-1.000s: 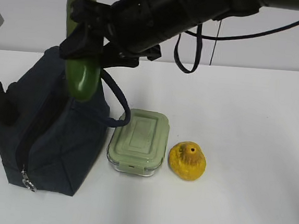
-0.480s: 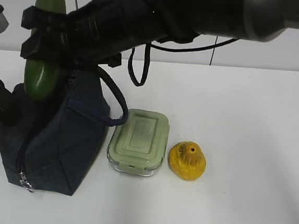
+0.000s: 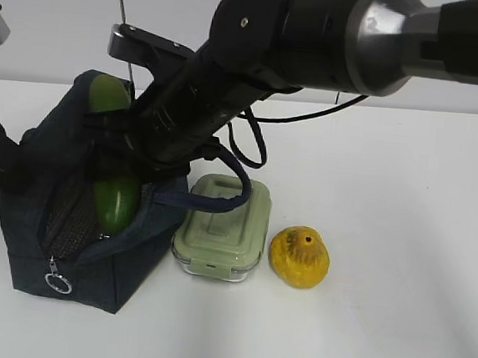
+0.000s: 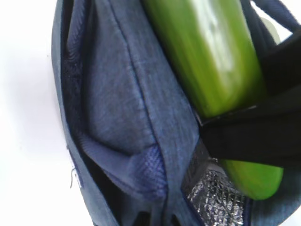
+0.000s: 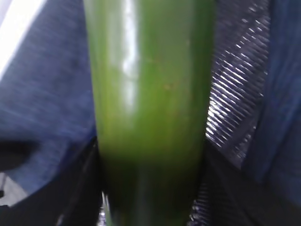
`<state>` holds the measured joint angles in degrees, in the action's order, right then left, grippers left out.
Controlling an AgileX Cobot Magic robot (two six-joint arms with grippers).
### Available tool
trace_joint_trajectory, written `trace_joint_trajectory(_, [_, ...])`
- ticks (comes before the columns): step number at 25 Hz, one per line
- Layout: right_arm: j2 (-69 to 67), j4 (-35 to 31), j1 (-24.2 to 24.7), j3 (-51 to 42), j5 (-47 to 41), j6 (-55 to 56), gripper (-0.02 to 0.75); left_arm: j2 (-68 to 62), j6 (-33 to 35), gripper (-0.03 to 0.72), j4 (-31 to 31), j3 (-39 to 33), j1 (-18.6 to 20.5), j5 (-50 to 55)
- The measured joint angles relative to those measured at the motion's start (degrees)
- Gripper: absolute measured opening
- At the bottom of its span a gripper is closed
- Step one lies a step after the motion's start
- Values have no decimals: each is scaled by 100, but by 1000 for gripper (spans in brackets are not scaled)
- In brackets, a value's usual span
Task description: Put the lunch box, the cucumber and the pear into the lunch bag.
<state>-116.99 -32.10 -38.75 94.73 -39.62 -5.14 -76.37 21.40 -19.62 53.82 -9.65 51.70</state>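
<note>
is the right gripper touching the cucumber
Touching. In the right wrist view the right gripper's dark fingers press both sides of the cucumber.

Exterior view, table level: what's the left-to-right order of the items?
Lunch bag with the cucumber going into its open top → lunch box → pear.
</note>
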Motion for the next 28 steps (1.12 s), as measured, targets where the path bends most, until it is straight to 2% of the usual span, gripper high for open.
trace_joint_trajectory(9, [0,623,0,14,-329,514,405,7,0,3,-28,0,0,-23])
trace_joint_trajectory(21, [0,879,0,14,-546,653,436,233,-2,3,-30,-6,0,13])
trace_joint_trajectory(24, [0,879,0,14,-594,653,482,233,-2,3,-30,-6,0,21])
trace_joint_trajectory(28, [0,895,0,27,-670,587,601,233,-2,3,-17,-6,0,21])
